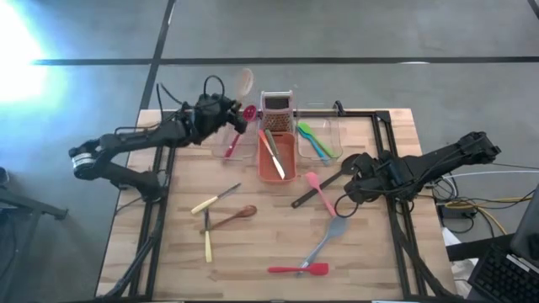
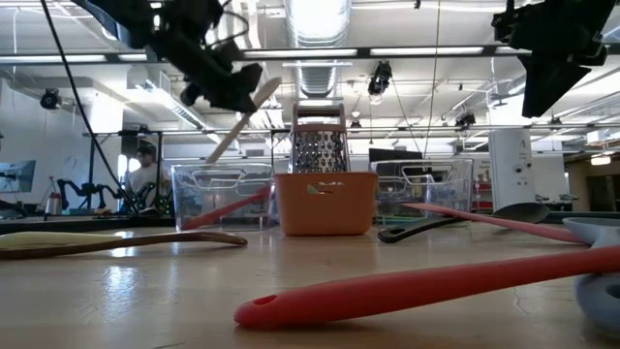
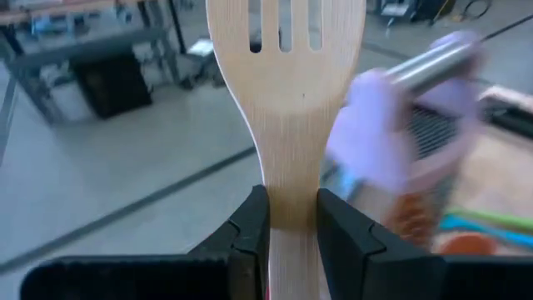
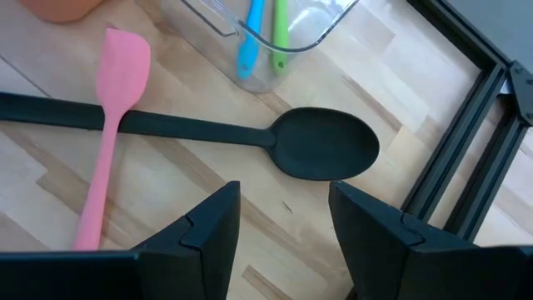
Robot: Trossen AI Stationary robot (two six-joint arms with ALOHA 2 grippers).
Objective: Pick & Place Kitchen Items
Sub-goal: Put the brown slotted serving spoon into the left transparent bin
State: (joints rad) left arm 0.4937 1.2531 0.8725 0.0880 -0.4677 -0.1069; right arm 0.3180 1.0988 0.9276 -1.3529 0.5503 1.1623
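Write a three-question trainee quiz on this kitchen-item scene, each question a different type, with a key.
1. True or false: the left gripper is shut on the slotted wooden spatula.
2. Which tool lies in front of the open right gripper? A) red spatula B) black spoon C) yellow knife
3. Fill in: the pink spatula lies across the black spoon's ____.

Key:
1. True; its fingers clamp the handle, held up in the air above the left clear tub.
2. B.
3. Handle.
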